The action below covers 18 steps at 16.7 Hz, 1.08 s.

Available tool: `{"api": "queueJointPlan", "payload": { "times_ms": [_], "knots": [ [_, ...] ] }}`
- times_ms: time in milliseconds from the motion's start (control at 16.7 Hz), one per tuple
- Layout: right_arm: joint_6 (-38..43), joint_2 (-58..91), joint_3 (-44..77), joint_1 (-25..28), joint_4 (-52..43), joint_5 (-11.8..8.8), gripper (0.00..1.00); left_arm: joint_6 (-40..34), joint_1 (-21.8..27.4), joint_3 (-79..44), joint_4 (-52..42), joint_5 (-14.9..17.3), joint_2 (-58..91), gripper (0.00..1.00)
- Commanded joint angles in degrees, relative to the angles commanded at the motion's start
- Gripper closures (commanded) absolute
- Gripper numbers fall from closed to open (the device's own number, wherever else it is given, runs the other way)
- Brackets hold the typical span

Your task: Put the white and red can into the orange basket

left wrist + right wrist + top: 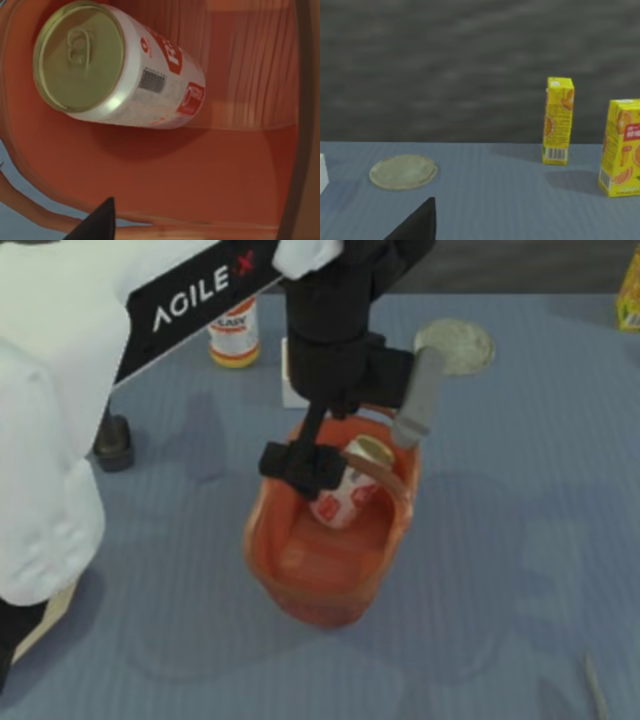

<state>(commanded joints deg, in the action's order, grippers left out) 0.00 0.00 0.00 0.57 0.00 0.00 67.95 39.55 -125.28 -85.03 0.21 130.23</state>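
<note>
The white and red can [345,490] lies on its side inside the orange basket [300,585] at the middle of the table, its pale top [77,55] facing up toward the wrist camera. My left gripper [300,465] hangs just above the basket's left rim beside the can, open and apart from it. In the left wrist view the can [150,85] rests free against the basket wall [165,170], and one dark fingertip [102,220] shows well off it. Only one fingertip [420,222] of my right gripper [470,232] shows, over bare table at the right.
A yellow bottle [234,335] and a white box [292,385] stand behind the basket. A pale round disc [455,345] lies at the back. Two yellow juice cartons [557,120] [622,147] stand at the back right. A small black object [113,443] sits at the left.
</note>
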Motion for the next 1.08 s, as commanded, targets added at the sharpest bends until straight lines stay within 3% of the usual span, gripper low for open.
{"api": "queueJointPlan", "payload": {
  "times_ms": [780, 1080],
  "knots": [
    [0.0, 0.0, 0.0, 0.0, 0.0, 0.0, 0.0, 0.03, -0.04, 5.69, 5.01, -0.01, -0.68, 0.0],
    [0.0, 0.0, 0.0, 0.0, 0.0, 0.0, 0.0, 0.03, -0.04, 5.69, 5.01, -0.01, -0.68, 0.38]
  ]
}}
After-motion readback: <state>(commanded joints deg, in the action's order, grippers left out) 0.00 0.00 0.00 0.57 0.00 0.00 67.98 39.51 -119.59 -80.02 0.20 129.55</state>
